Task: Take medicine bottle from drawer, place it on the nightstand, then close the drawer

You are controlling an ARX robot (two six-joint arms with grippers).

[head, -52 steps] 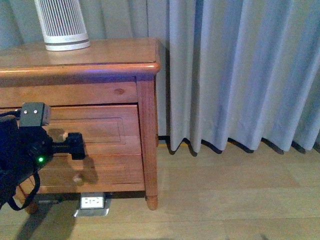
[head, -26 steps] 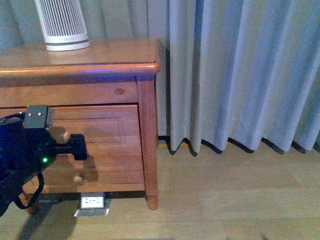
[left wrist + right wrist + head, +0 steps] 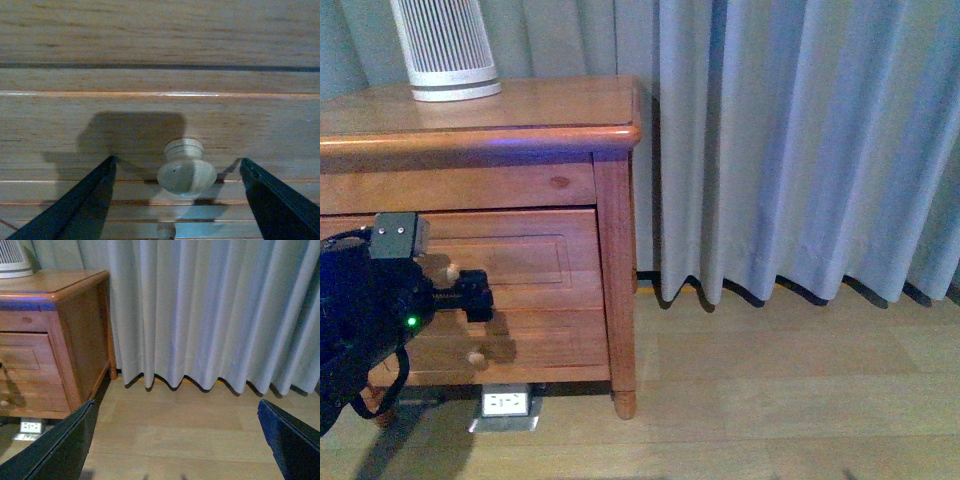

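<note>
Two drawers front the nightstand [image 3: 520,110], and the upper drawer [image 3: 520,255] sits shut, flush in its frame. It is honey wood with a raised panel front and visible grain. I cannot see the medicine bottle in any view.

The left wrist view shows the drawer's knob [image 3: 186,172]: small, round, pale wood with a turned neck, casting a soft shadow on the panel. The left gripper [image 3: 472,296] is at the drawer front with its dark tapered fingers [image 3: 95,190] spread wide to either side of the knob, clear of it and holding nothing.

Against half a second ago, the left arm has shifted only slightly, a little lower and to the right in the front view. The drawer has not moved.

The right gripper [image 3: 175,407] is wide open and empty over the pale plank floor [image 3: 175,430]. A white ribbed cylinder [image 3: 445,50] stands on the nightstand's rounded-edge top, and a grey pleated curtain [image 3: 800,150] hangs beside it.
</note>
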